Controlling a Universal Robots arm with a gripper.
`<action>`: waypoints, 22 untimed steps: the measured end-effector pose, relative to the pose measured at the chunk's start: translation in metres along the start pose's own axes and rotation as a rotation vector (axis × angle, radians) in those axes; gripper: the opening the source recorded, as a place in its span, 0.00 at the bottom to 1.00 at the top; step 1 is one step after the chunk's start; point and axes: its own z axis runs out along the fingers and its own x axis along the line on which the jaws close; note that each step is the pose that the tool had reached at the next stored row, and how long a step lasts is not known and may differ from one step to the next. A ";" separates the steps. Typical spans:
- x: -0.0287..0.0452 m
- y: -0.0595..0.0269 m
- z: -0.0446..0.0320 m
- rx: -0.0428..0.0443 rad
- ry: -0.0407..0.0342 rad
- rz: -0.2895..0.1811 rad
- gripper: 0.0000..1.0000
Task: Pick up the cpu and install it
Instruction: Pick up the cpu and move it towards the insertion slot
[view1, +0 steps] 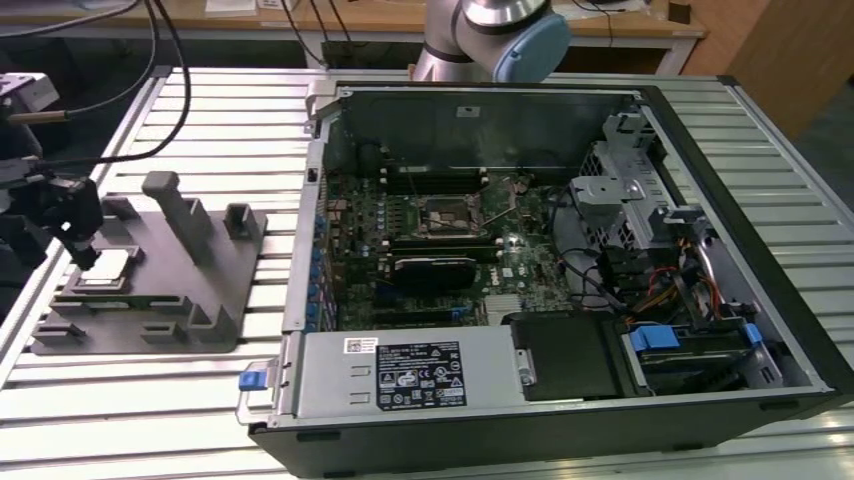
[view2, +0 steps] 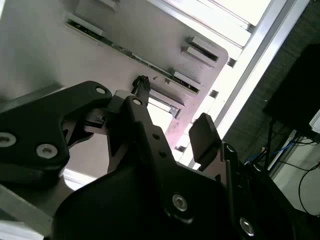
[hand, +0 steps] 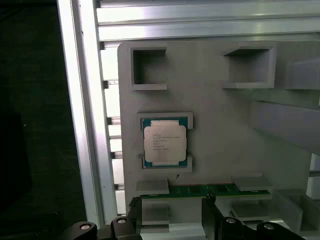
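Note:
The cpu (hand: 165, 142) is a small square chip with a silver top, lying flat in a recess of the grey holder plate (hand: 220, 125). In the exterior view the cpu (view1: 107, 268) sits on that plate (view1: 200, 300) at the exterior view's left. My gripper (view1: 80, 252) hangs just above the plate, close beside the cpu and not touching it. Its black fingers (view2: 145, 120) stand apart with nothing between them, so my gripper (view2: 172, 112) is open. A black fingertip (hand: 212, 207) shows near a green memory stick (hand: 205, 190) that lies on the plate.
An open computer case (view1: 747, 300) lies at the exterior view's right, with the motherboard (view1: 441, 270) and its square socket (view1: 447, 213) inside. A grey power supply (view1: 400, 375) fills the case's near side. Upright posts (view1: 180, 215) rise from the holder plate. The table (view1: 200, 120) is slatted metal.

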 end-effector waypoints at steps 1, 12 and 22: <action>0.0000 0.0001 -0.0001 -0.0002 -0.0003 0.000 0.59; 0.0000 -0.0001 -0.0004 -0.1107 0.0079 0.003 0.59; 0.0001 0.0007 0.0036 -0.1575 0.0108 -0.001 0.59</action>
